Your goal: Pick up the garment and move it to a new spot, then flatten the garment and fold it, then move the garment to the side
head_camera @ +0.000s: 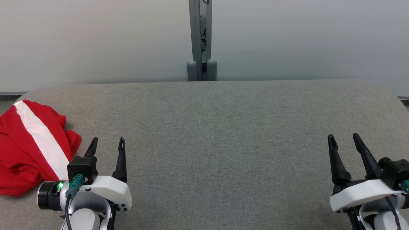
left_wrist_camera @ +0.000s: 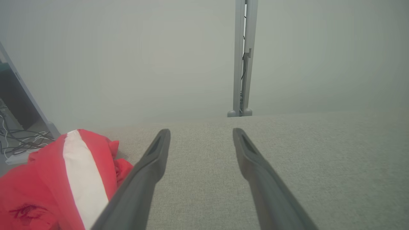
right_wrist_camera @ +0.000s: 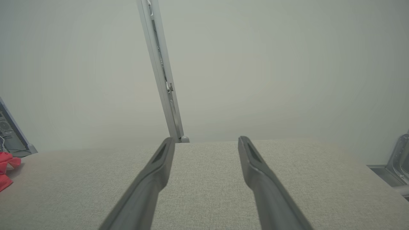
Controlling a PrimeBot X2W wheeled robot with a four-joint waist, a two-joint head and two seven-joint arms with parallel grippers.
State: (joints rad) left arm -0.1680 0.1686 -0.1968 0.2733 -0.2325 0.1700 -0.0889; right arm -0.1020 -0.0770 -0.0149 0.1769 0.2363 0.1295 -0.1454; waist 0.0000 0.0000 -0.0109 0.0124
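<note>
Grey fabric worktop (head_camera: 223,127) before a pale wall, crumpled red garment (head_camera: 19,150) (white stripe across it) at its left edge, left tool (head_camera: 108,139) just beside it, fingers apart and empty, right tool (head_camera: 343,135) well apart, likewise spread.

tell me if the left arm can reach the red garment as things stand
Probably yes: the left gripper is open and empty, right beside the red garment crumpled near the left edge of the table, and nothing lies between them.
</note>
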